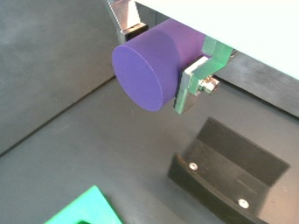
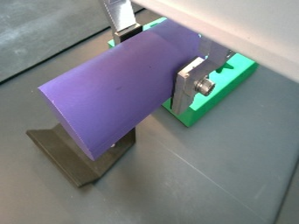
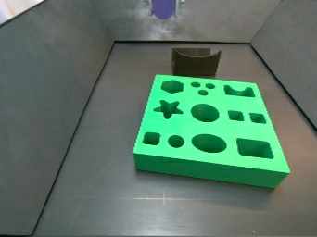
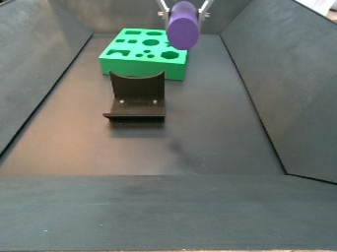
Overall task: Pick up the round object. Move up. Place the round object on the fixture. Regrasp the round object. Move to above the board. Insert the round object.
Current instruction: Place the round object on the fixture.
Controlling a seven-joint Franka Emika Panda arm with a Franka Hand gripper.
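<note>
Gripper (image 1: 163,61) is up in the air w/ the peg (image 1: 155,70) pinched between its two silver fingers (image 1: 197,79); jaws pressed onto the peg's curved sides, one plate each side. Peg = smooth purple cylinder, flat round end facing the cam in a wrist view, long side showing in a wrist view (image 2: 122,83), where it lies roughly level across the fingers (image 2: 194,80). Below it in that view: the fixture (image 2: 73,157), dark, on the dark floor, and beyond the fingers an edge of the board (image 2: 216,87), bright green. In a wrist view the fixture (image 1: 228,171) shows as a dark L bracket w/ two small screws in its base plate; a corner of the board (image 1: 82,210) peeks in at the frame edge. In a side view the peg (image 4: 183,25) hangs well above the floor, over the right end of the board (image 4: 138,54) as seen from there, w/ the fixture (image 4: 137,95) just in front of the board, apart from the peg. In a side view the peg (image 3: 162,7) is only partly in frame at the top edge, behind the fixture (image 3: 194,61), which stands just beyond the board (image 3: 205,125); the board's cut-outs (star, hexagon, circles, ovals, squares) all show open. Gripper body itself mostly out of frame in both side views.
</note>
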